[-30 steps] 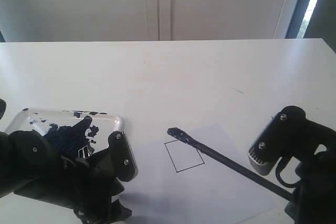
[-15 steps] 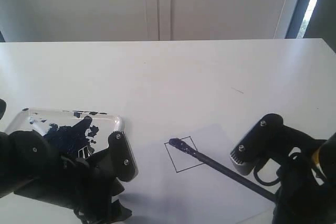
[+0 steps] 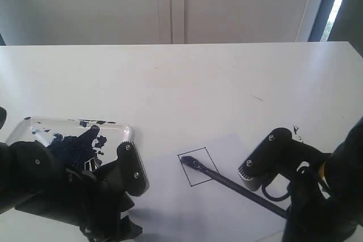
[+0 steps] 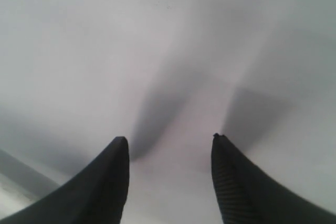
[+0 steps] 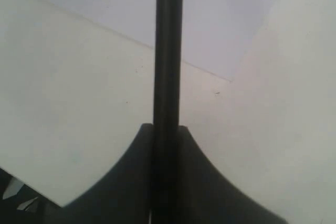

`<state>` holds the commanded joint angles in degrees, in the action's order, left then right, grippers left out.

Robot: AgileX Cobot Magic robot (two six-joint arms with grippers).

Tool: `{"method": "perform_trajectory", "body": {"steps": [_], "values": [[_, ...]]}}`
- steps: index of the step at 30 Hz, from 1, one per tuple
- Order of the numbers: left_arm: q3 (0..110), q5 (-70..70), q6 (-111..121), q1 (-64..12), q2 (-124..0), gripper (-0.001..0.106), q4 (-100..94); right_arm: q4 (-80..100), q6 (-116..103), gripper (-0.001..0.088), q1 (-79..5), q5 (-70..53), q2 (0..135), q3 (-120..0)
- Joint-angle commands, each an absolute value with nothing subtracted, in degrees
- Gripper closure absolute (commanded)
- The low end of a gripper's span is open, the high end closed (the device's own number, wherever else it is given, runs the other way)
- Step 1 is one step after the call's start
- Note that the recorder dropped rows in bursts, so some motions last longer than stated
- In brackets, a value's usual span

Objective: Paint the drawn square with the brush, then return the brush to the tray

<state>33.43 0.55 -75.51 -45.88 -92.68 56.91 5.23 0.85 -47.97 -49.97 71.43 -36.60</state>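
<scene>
Black and thin, the brush [image 3: 232, 186] ran straight out ahead of the right gripper [image 5: 167, 141], whose two fingers were clenched on the shaft from either side; its dark blue tip lay at the far end from that gripper, inside the drawn square [image 3: 197, 176] and close to the square's farthest side; whether the bristles pressed on the paper could not be told. Most of the square's inside showed white, and its thin outline was crossed by the shaft on the side nearest the gripper. In the right wrist view the edge of the paper sheet [image 3: 224, 154] passed under the shaft just ahead of the fingertips, so the gripper hung over bare table [image 3: 227, 83] rather than over the sheet; the table's own edge showed close behind it. A few dark specks [image 3: 295, 128] sat on the table beside the right arm.

Left of the square, well apart from the right gripper, lay the tray [image 3: 127, 134], smeared blue-black; the left arm's dark body covered its nearer side in the exterior view. The left gripper [image 4: 169, 138] was released, its fingers spread with nothing between them, above a pale, shadowed surface. Past the sheet, wide bare table stretched to the far edge.
</scene>
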Motion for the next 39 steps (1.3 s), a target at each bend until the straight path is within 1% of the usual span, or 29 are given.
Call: {"method": "perform_trajectory", "body": {"steps": [39], "values": [[33.4,0.3,-75.4,-45.9,-92.7,0.052,56.9,6.1,0.0,0.0868,-48.0,-50.6,71.5,-36.6]]}}
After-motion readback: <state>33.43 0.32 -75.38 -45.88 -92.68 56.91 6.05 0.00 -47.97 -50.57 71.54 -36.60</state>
